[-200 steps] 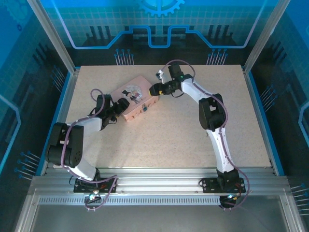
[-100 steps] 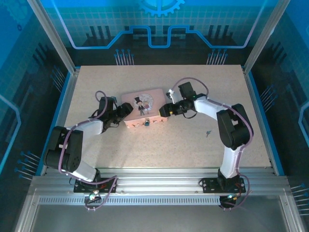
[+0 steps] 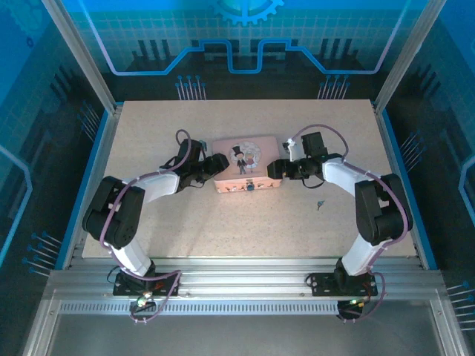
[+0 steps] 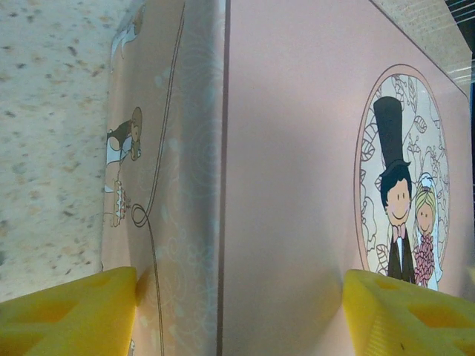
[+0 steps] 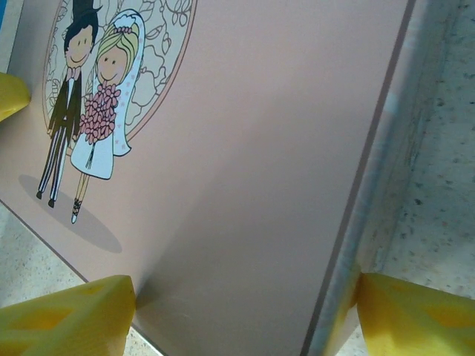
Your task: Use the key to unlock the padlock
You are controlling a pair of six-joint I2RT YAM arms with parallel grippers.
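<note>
The padlock (image 3: pixel 251 186) hangs on the front wall of the pink box (image 3: pixel 245 165), near the middle of the table (image 3: pixel 223 230). It sits between the two grippers, a bit closer to the right one, and no finger touches it. The key (image 3: pixel 320 205) lies flat on the table, off to the right of the box and away from both grippers. The left gripper (image 3: pixel 215 167) is at the box's left end. Its yellow fingers (image 4: pixel 67 315) are spread wide and hold the box between them. The right gripper (image 3: pixel 273 170) holds the right end the same way, with its fingers (image 5: pixel 415 311) wide apart.
</note>
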